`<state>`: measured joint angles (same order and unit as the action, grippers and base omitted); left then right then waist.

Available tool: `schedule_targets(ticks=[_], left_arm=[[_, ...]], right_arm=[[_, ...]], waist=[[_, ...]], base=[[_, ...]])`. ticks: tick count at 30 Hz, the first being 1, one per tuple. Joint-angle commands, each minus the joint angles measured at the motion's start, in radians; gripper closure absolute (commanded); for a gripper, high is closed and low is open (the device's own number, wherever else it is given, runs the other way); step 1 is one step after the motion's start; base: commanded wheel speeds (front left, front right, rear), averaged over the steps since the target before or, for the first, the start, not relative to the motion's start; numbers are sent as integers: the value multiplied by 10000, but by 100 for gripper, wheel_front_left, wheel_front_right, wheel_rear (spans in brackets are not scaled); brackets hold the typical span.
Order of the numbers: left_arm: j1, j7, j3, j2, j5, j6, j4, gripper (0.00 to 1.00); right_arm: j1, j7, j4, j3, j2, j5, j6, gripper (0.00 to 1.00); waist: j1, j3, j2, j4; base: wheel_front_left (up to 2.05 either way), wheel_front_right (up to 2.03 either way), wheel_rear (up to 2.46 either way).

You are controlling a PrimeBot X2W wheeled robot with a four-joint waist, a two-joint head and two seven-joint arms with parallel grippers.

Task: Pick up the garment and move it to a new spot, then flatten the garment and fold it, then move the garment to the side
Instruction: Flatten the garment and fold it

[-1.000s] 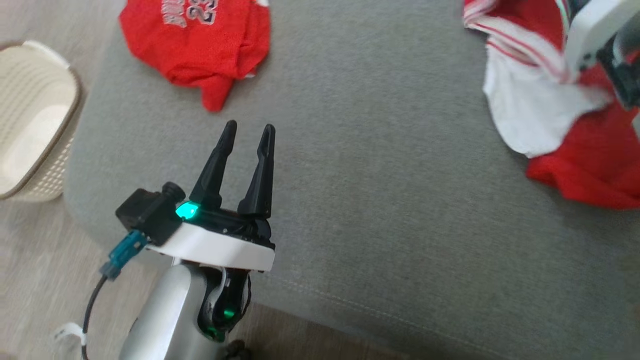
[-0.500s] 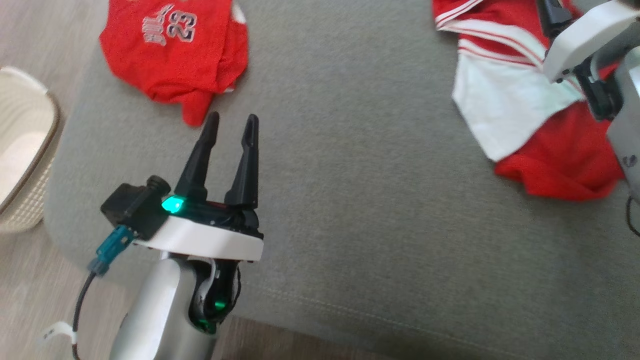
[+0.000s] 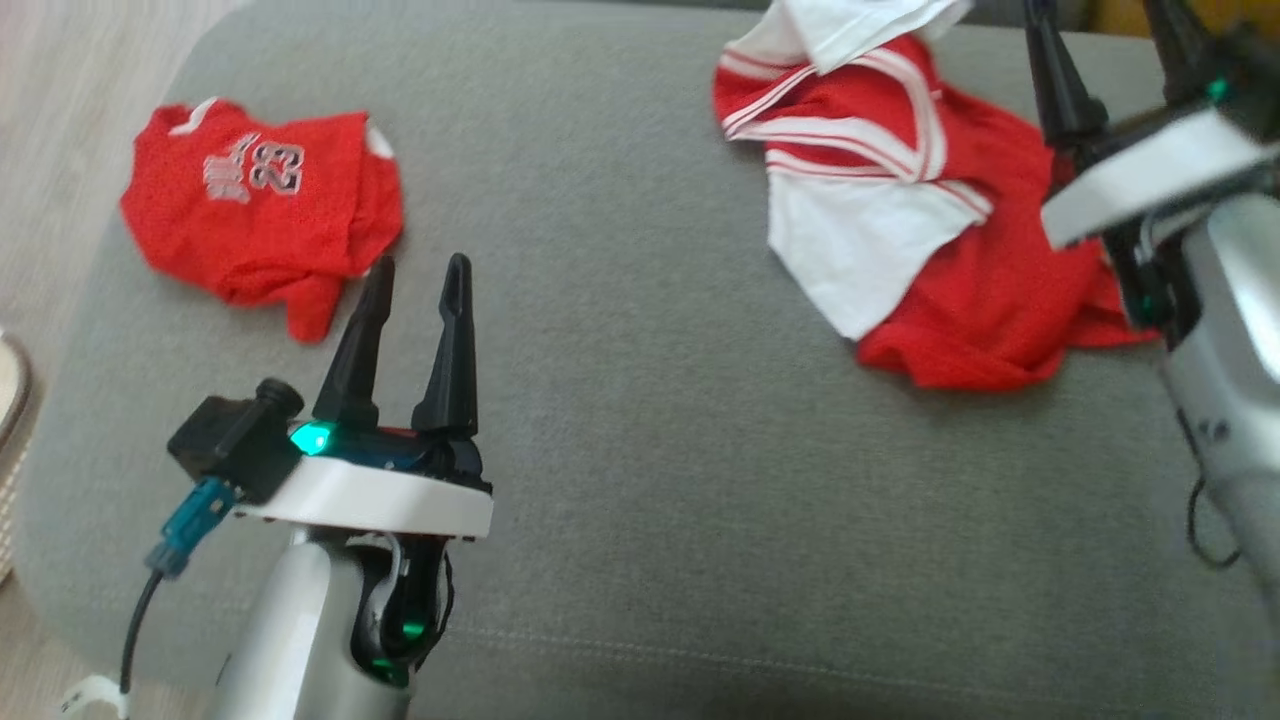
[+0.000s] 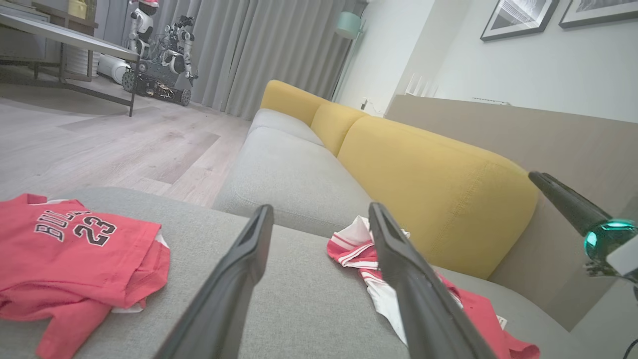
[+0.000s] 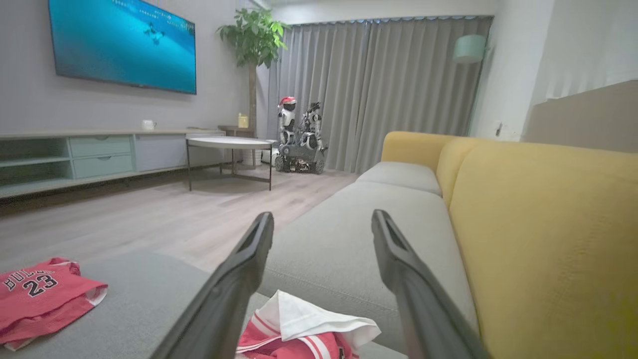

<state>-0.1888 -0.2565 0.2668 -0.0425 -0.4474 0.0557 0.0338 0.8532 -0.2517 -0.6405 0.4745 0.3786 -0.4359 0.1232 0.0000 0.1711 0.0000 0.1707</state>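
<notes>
Hovering released and empty, left claw point(image 3: 420, 262) sits over the near-left grey cushion point(image 3: 640, 420). Right claw point(image 5: 321, 217) is likewise spread, gripping nothing, at the right edge of the red-and-white garment point(image 3: 900, 230), crumpled far right. Red 23 jersey point(image 3: 260, 200) far left. Basket rim point(image 3: 12, 385) at left edge; contents hidden. Since a second ago: head camera shifted, basket nearly out of frame.

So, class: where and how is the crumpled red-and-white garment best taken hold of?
Probably the bunched near edge of the red-and-white garment, from above with the right gripper beside it: the fabric rises in a thick fold there, while the white panel lies flat.
</notes>
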Motion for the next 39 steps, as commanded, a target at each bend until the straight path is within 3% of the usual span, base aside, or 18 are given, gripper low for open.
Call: schedule_targets(ticks=[1,13,19,25,39], left_arm=[[-176,-53,-413,-78,-14,-5,-337,0],[398,-53,-629,-78,-44,-39,-321,0],[726,-53,-540,-77,-43,-15,-176,0],[483,-53,-344,-77,-100,46,157,0],[-3350,92,776,-77,71,-166,5203,0]], right_arm=[[-405,-98,640,-240,-152,184,75,0],[-4577,-100,4013,-2571,-1555,1761,75,0],[-6024,-100,4679,-3232,-2218,2390,75,0],[-6270,-100,5075,-3417,-2560,2689,75,0],[-5722,-101,5730,-3032,-3023,2679,75,0]], waist=[[0,-315,0,-316],[0,-811,0,-943],[0,-858,0,-1055],[0,-476,0,-1585],[0,1403,0,-4123]], base=[[0,0,0],[0,0,0],[0,0,0],[0,0,0],[0,0,0]])
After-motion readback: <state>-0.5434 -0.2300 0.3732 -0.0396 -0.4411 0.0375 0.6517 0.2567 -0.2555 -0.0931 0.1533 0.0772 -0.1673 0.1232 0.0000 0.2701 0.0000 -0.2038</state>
